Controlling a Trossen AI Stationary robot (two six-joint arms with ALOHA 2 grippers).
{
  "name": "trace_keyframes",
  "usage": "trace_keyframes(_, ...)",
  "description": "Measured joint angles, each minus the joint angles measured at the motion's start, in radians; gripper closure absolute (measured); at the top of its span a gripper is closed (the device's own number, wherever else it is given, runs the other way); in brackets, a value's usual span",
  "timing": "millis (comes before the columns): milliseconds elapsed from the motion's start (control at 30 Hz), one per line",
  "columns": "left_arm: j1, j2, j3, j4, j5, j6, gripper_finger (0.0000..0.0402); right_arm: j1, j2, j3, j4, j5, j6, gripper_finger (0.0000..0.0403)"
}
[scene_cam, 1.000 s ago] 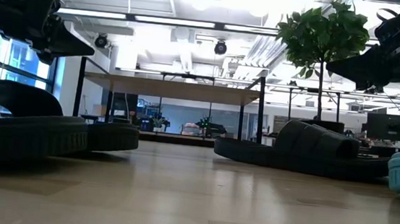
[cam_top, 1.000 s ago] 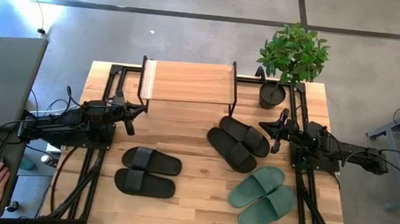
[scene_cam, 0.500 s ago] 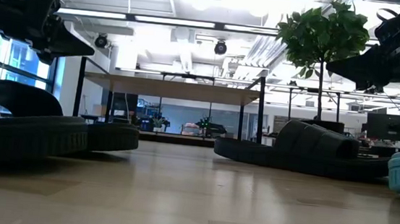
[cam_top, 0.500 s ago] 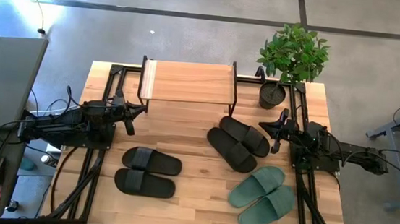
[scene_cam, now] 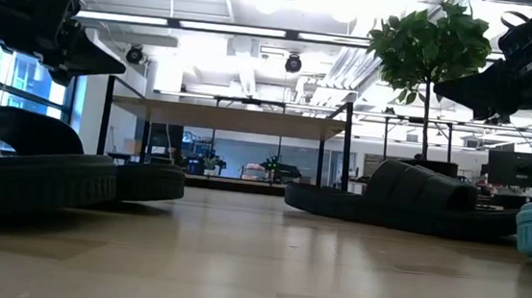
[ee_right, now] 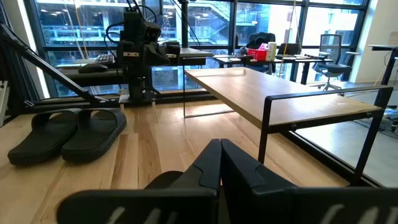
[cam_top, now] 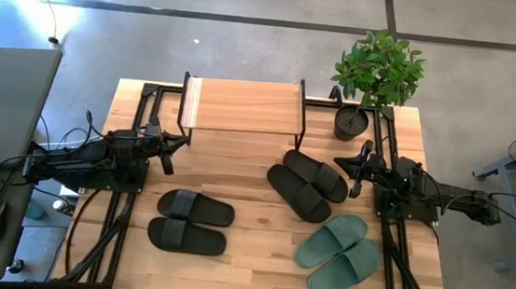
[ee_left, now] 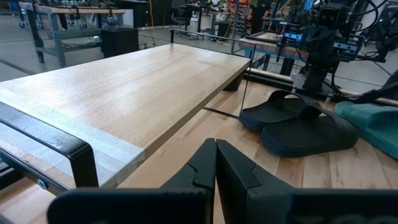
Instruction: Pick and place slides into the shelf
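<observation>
- Six slides lie on the table (cam_top: 256,168), none yet on the shelf (cam_top: 243,106): one black pair (cam_top: 190,221) toward the left front, a second black pair (cam_top: 308,184) right of centre, and a green pair (cam_top: 337,254) at the right front.
- Both arms wait at the table's sides with nothing in them. The left gripper (cam_top: 169,151) is pinched closed beside the shelf's left end, and the right gripper (cam_top: 357,172) is likewise closed, just beside the second black pair.
- Judging from this, the step in hand is the first pick, so the jaws must part before either arm descends.
- A sensible first target for the right arm is the nearer slide of the second black pair, since it lies closest and the shelf's right end is near.
- Gripping the wide strap, or the sole edge, should give the firmest hold; the two slides of that pair touch, so the fingers should come in from the free outer side.
- The potted plant (cam_top: 376,75) stands by the shelf's right corner, so the carry path should stay inboard of it.
- Placement should start at one end of the plank top, leaving room for the rest.
</observation>
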Motion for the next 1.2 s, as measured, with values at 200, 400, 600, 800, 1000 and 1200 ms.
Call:
trace_keyframes(200,0.000,0.000,0.000,0.000,0.000,0.000,0.0401,0.000,0.000,0.000,0.000,0.000,0.000,0.0403)
trace_keyframes(400,0.000,0.000,0.000,0.000,0.000,0.000,0.0401,0.000,0.000,0.000,0.000,0.000,0.000,0.0403)
trace_keyframes(600,0.000,0.000,0.000,0.000,0.000,0.000,0.0401,0.000,0.000,0.000,0.000,0.000,0.000,0.0403)
trace_keyframes(800,0.000,0.000,0.000,0.000,0.000,0.000,0.0401,0.000,0.000,0.000,0.000,0.000,0.000,0.0403)
trace_keyframes(1000,0.000,0.000,0.000,0.009,0.000,0.000,0.0401,0.000,0.000,0.000,0.000,0.000,0.000,0.0403)
trace_keyframes(1200,0.000,0.000,0.000,0.018,0.025,-0.136,0.0401,0.000,0.000,0.000,0.000,0.000,0.000,0.0403)
